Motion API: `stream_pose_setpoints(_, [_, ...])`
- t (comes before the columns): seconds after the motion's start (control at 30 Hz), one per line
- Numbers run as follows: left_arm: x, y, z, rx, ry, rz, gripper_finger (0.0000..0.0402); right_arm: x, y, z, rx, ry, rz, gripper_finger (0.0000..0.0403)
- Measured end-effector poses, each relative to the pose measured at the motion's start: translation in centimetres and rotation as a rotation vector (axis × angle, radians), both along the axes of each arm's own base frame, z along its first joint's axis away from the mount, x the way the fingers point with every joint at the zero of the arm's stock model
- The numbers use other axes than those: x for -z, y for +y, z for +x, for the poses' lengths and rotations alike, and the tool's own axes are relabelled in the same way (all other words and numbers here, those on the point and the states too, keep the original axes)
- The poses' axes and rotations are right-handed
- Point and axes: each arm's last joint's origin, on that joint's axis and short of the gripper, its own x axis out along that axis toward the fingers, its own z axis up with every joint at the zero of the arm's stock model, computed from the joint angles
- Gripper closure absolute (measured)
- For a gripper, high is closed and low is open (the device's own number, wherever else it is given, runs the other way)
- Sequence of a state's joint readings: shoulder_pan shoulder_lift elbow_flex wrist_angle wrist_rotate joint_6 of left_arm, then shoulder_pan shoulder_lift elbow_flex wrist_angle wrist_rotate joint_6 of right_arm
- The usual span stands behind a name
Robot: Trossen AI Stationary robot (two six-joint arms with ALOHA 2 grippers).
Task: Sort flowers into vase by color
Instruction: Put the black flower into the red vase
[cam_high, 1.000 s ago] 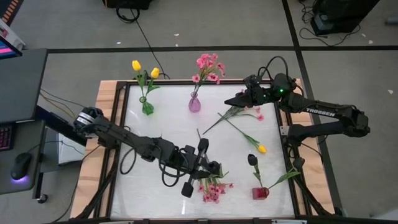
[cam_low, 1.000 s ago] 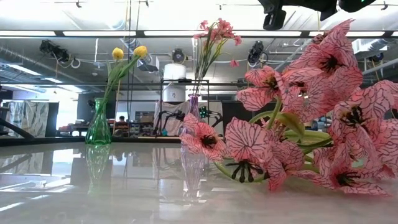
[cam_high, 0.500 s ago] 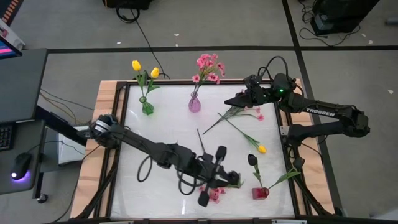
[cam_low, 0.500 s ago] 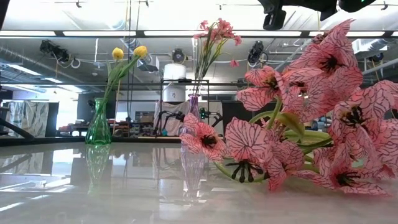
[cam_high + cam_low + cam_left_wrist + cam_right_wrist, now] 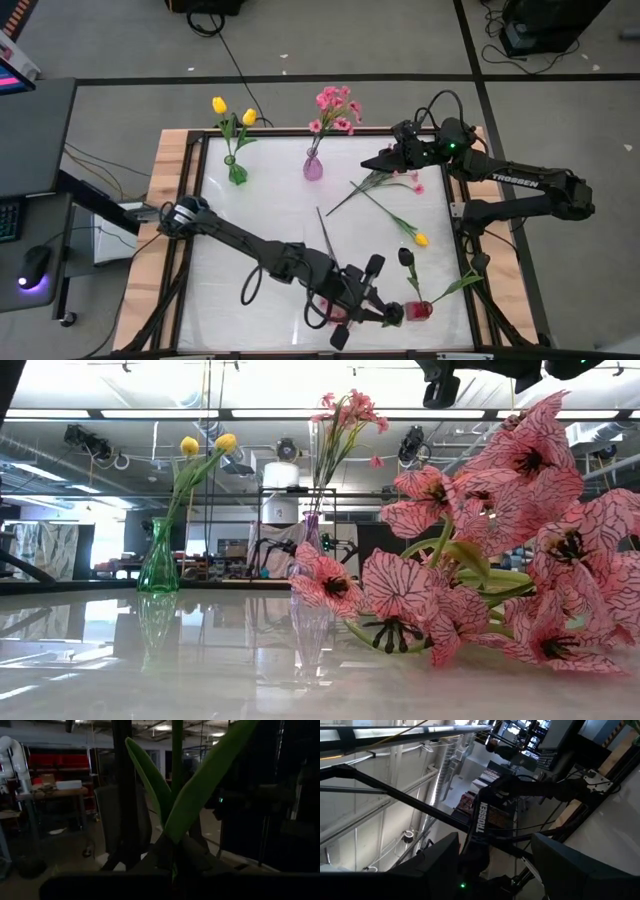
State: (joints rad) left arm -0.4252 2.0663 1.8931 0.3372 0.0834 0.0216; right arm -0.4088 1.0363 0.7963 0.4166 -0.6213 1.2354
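Half-hidden pink spray [image 5: 338, 313] beneath left claw [image 5: 385, 313], fingers closed.

We looked straight down from overhead, level across the tabletop, both views sharing the green glass vase [image 5: 237, 172] [image 5: 158, 565], wrist cameras faced outward into the room.

Lab: exposed ceiling ducts [image 5: 95, 445], shelving [image 5: 55, 765]

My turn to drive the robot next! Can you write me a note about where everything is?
Left hand: shut, high beside the red vase; whether it grips anything is unclear.
Right hand: open, empty, over a loose pink spray.
Done: yellow tulips in green vase, pink in purple vase, dark tulip in red.
To do: that spray, a loose yellow tulip, a front pink spray.
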Motion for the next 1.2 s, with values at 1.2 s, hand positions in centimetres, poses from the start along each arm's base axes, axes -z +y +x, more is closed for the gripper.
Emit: stream_pose_setpoints(1.2, [0.2, 0.6, 4.1, 0.026, 0.011, 0.064, 0.0388, -0.1, 0.0, 0.0, 0.000, -0.008, -0.004, 0.0145])
